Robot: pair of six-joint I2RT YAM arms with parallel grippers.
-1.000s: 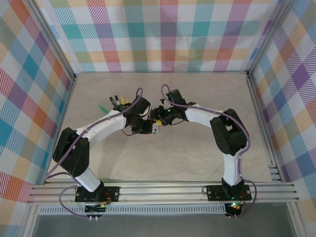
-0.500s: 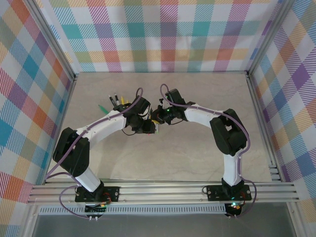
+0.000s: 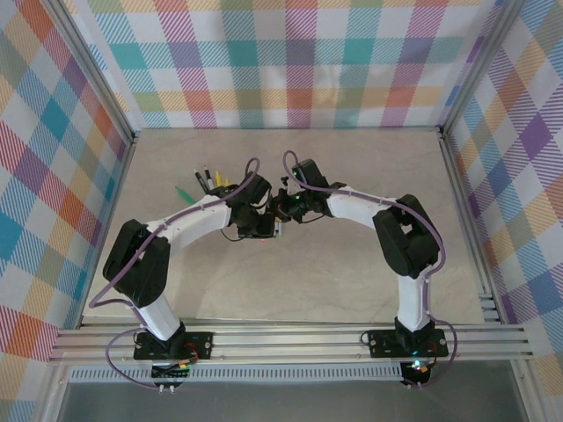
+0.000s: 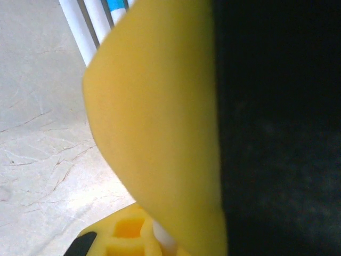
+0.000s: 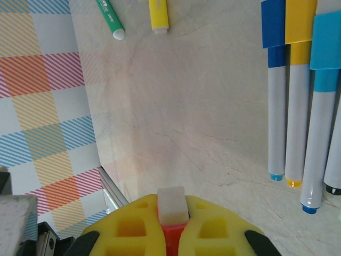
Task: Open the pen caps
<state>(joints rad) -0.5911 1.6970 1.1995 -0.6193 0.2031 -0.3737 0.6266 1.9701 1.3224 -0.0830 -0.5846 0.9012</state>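
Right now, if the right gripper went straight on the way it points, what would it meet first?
Mostly bare table lies ahead of the right gripper; the first object in line looks like the yellow pen, though depth is hard to judge.

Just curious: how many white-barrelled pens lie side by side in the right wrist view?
4, left to right: dark-blue-capped pen, yellow-capped pen, light-blue-capped pen, black-tipped pen cut off. Others may be hidden.
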